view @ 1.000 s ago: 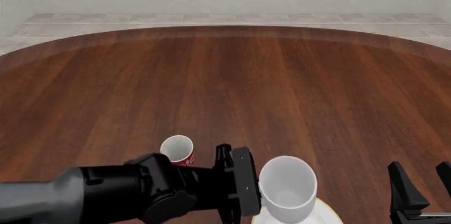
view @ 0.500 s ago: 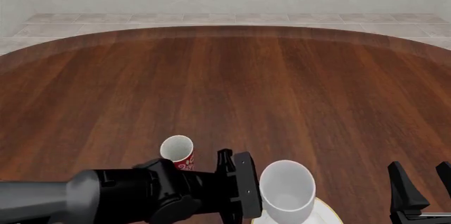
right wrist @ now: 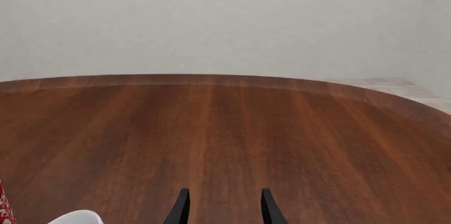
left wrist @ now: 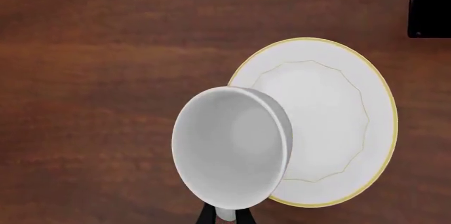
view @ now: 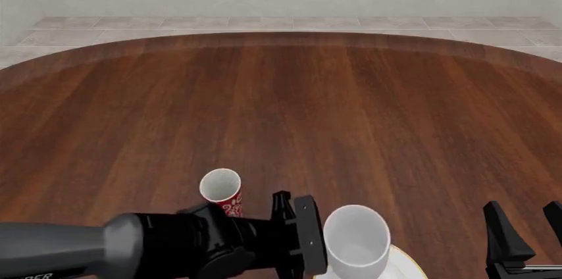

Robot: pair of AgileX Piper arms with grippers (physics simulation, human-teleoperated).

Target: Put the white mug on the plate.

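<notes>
Mugs number two: one white mug (view: 357,238) and one smaller red mug (view: 221,191) with white lettering. Plates number one, a round white plate (left wrist: 352,129) with a thin gold rim, lying flat on the wooden table (view: 290,114) at its near edge. The white mug hangs above the plate's left part, tilted, its open mouth facing up and toward the viewer; contact with the plate cannot be confirmed. The left gripper (left wrist: 224,215) is clamped on the mug's handle side, only the finger bases showing under the mug in the wrist view. The red mug stands upright on the table just behind the left arm's wrist. The right gripper (right wrist: 222,207) sits apart at the near right, fingers spread, nothing between them.
</notes>
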